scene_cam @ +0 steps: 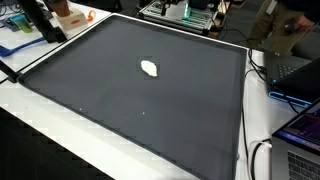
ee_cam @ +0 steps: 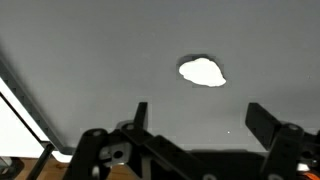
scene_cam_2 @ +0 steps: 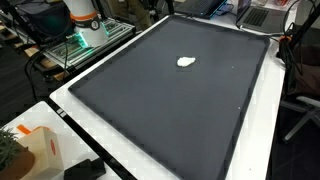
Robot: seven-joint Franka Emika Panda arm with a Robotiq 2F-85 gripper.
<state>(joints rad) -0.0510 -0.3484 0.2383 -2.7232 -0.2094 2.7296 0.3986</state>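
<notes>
Up close, the tool (ee_cam: 199,114) hangs with its fingers wide apart and empty. Ahead lies the white lump (ee_cam: 202,71), mid-way across the dark mat (scene_cam: 180,115) on the desk (scene_cam: 60,140), untouched. I'd say nothing is done yet.

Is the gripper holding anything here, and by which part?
Nothing is held. The gripper is open and empty in the wrist view; the small white object lies apart from it on the dark mat.

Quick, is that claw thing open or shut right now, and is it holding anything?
The gripper: open, jaws wide apart, holding nothing. The small white object lies apart from it on the dark mat.
</notes>
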